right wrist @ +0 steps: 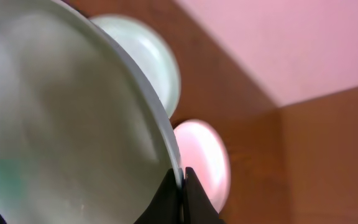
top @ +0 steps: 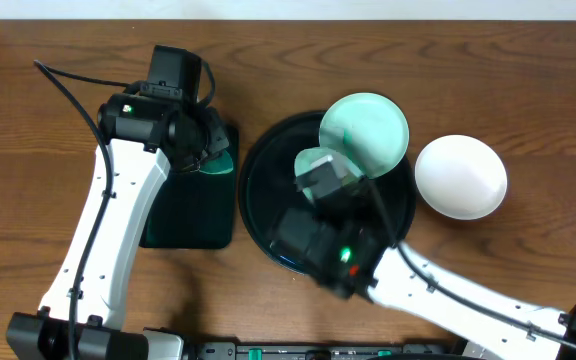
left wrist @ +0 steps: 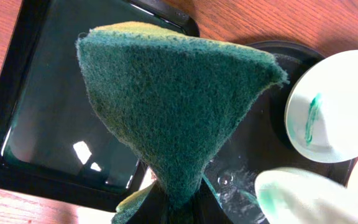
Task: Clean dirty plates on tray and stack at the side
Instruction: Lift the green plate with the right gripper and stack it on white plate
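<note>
My right gripper (top: 320, 180) (right wrist: 182, 177) is shut on the rim of a pale mint plate (top: 315, 160) (right wrist: 61, 124) and holds it tilted above the round black tray (top: 253, 190). This plate also shows at the lower right of the left wrist view (left wrist: 309, 199). A second mint plate (top: 364, 130) (left wrist: 334, 106) (right wrist: 148, 62) with a teal smear rests at the tray's far side. The white plate (top: 460, 176) (right wrist: 201, 155) lies on the table to the right of the tray. My left gripper (top: 218, 150) (left wrist: 179, 205) is shut on a green sponge (left wrist: 173, 106), left of the round tray.
A smaller rectangular dark green tray (top: 188, 215) (left wrist: 42, 124) holding water lies left of the round tray, under the sponge. Water drops sit on the round tray's floor (left wrist: 241, 180). The table's far edge runs along the top of the overhead view.
</note>
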Action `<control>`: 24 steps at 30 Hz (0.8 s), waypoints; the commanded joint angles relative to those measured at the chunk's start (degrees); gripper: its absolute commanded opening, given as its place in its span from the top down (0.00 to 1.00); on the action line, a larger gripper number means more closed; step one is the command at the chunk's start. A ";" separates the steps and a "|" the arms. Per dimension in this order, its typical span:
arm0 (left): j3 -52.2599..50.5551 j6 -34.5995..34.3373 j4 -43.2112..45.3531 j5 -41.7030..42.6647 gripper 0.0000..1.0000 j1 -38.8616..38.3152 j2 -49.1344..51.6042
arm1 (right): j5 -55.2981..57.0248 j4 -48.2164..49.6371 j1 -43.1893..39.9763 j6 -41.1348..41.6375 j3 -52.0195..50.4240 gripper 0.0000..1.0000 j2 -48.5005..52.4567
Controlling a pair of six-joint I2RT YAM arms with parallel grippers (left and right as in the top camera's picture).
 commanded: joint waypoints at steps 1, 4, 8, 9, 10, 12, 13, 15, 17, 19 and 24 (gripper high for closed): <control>-0.31 1.40 -0.13 -1.31 0.93 0.20 0.07 | 14.97 -0.22 4.42 -1.18 1.14 0.99 -1.33; -0.31 1.40 -0.09 -2.12 0.92 0.20 0.07 | 18.25 -1.29 7.06 -1.18 1.14 0.99 -1.33; -0.31 1.38 -0.07 -3.23 0.93 0.20 0.07 | 19.08 -2.93 8.81 -1.11 1.11 0.99 -1.33; -0.31 1.38 -0.04 -3.23 0.93 0.20 0.07 | 19.06 -2.95 8.85 -1.09 1.11 0.99 -1.33; -0.31 1.38 -0.07 -3.23 0.93 0.20 0.07 | 19.08 -2.97 8.85 -0.66 1.11 0.99 -1.33; -0.31 1.38 -0.07 -3.26 0.93 0.22 0.07 | 19.06 -2.95 8.81 0.52 1.11 0.99 -1.33; -0.31 1.40 -0.04 -3.26 0.93 0.22 0.07 | 18.53 -2.99 8.61 2.10 1.11 0.99 -1.33; -0.31 1.40 0.07 -3.26 0.93 0.22 0.07 | 12.81 -3.67 7.41 4.17 1.11 0.99 -1.36; -0.31 1.40 0.09 -3.26 0.93 0.22 0.07 | 5.35 -4.74 5.05 6.99 1.11 0.99 -1.36; -0.31 1.40 0.09 -3.23 0.92 0.20 0.07 | -5.55 -5.66 -0.04 11.39 1.14 0.99 -1.66; -0.31 1.38 0.09 -3.23 0.93 0.20 0.07 | -24.87 -3.63 -11.76 11.65 1.66 0.99 -5.60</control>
